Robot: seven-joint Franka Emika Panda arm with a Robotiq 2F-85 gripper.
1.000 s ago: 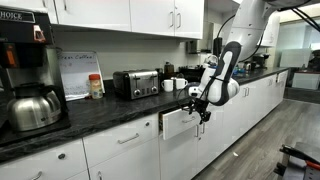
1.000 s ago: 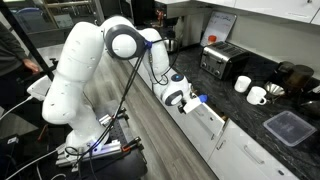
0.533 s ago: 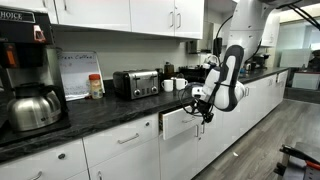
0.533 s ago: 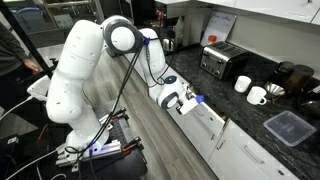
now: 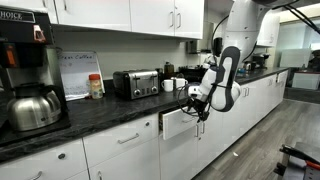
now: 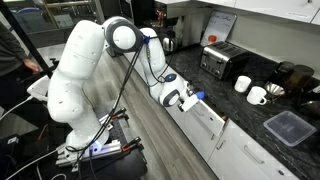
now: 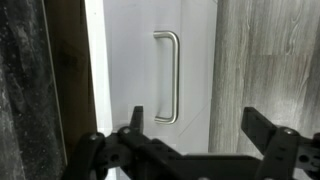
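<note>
Cut-off lettering "HOICE" atop the coffee machine (image 5: 22, 50) (blue handwriting on the countertop sign (image 5: 78, 73) illegible)

An office kitchenette. On the dark speckled stone bench (image 5: 100, 112) stand a black drip coffee machine (image 5: 22, 50) at upper left, a chrome toaster (image 5: 136, 83) and white ceramic mugs (image 6: 242, 84). White wall cupboards (image 5: 130, 12) hang above, a white drawer with a steel bar handle (image 7: 140, 70) sits below, and glass-walled rooms (image 5: 300, 45) show at far right.

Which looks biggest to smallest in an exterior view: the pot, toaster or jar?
1. pot
2. toaster
3. jar
The pot sits nearer the camera, so its lead over the toaster may be only apparent.
</note>
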